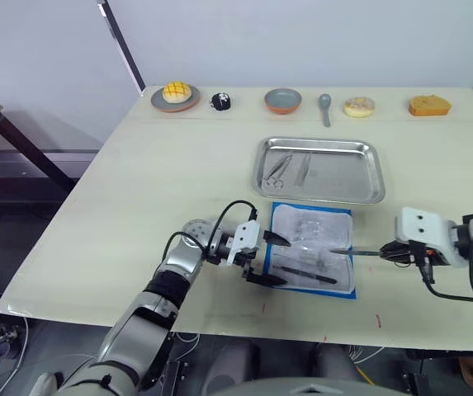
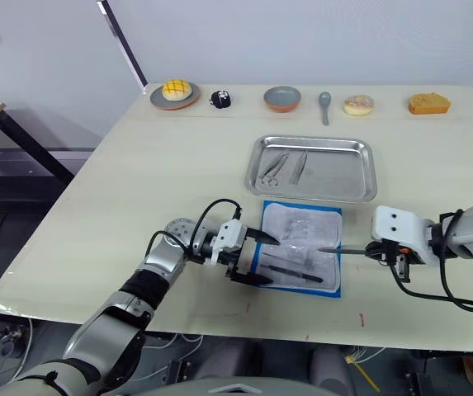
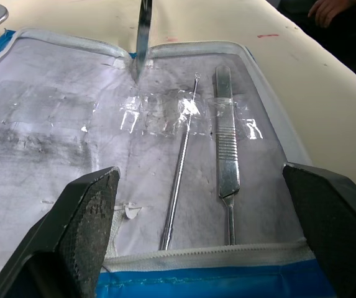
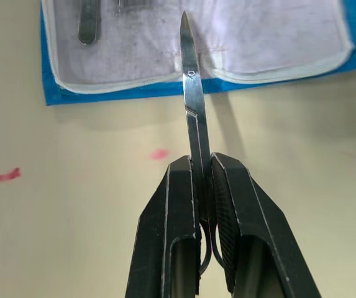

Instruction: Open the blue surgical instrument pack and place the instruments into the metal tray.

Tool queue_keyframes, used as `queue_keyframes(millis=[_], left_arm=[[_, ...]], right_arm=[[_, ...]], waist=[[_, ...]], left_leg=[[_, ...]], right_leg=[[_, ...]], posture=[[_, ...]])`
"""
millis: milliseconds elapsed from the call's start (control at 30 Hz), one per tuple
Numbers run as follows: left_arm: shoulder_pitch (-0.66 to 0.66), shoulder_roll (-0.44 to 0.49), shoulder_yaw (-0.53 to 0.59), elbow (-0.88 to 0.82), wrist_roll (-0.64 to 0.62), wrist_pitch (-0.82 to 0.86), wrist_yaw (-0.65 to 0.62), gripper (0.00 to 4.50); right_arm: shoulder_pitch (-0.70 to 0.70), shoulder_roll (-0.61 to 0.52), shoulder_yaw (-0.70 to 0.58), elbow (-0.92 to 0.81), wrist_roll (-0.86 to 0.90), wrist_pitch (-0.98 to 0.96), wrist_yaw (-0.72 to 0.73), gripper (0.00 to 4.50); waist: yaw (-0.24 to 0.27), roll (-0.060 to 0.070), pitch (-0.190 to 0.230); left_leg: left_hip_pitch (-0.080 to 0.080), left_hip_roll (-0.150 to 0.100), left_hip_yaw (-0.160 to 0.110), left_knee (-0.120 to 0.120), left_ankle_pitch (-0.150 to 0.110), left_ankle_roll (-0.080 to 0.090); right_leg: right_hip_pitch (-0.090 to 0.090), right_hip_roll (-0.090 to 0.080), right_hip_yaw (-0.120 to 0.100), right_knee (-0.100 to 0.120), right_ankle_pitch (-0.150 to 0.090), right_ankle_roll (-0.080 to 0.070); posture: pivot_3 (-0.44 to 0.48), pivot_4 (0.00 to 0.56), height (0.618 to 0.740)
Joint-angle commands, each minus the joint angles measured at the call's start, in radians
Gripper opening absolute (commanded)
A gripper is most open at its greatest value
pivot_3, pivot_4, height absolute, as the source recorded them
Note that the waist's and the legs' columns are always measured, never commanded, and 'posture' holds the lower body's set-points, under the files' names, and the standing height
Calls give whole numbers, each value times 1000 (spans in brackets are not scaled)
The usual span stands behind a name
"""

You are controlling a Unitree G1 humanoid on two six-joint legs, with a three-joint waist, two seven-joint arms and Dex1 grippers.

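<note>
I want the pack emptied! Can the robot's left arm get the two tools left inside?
Probably yes. The left gripper hangs open right over the opened blue pack, and the flat handle tool and thin probe lie uncovered between its fingers.

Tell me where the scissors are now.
The scissors are clamped in the right gripper, tips reaching over the right edge of the opened blue pack, nearer than the metal tray.

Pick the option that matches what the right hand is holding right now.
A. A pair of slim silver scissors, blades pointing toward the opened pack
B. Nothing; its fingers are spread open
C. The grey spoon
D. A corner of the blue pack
A. The right hand is shut on the scissors: the right wrist view shows the blades sticking out between its fingers toward the blue surgical instrument pack.
</note>
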Motion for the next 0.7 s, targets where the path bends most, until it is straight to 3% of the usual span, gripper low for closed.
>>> queue_keyframes(millis=[33, 167, 333, 533, 700], left_arm=[[72, 1, -63, 139, 107, 51, 47, 4500], [70, -1, -62, 144, 107, 49, 48, 4500], [67, -6, -63, 148, 109, 47, 53, 4500], [70, -18, -63, 137, 109, 53, 62, 4500], [70, -20, -56, 135, 111, 55, 66, 4500]], right_arm=[[-22, 18, -118, 3, 87, 53, -22, 96], [-89, 107, -168, 17, 181, 169, -111, 96], [-178, 234, -125, 16, 209, 282, -252, 96], [-380, 528, -52, 140, 125, 382, -587, 96], [-503, 697, -45, 321, 44, 401, -804, 96]], waist=[[0, 0, 0], [0, 0, 1], [2, 0, 2], [-1, 2, 3], [13, 3, 3]], left_leg=[[0, 0, 0, 0, 0, 0], [0, 0, 0, 0, 0, 0], [-1, -1, -2, -1, 0, 0], [-2, -4, -8, -1, 0, 0], [-4, -8, -14, -1, 1, 1]], right_leg=[[0, 0, 0, 0, 0, 0], [0, 0, 0, 0, 0, 0], [0, -1, -1, 0, 0, 0], [0, -3, 1, 0, 2, -5], [0, -4, -2, 0, 3, -6]], posture=[[0, 150, 740], [0, 150, 740], [0, 150, 740], [0, 150, 740], [0, 150, 740]])
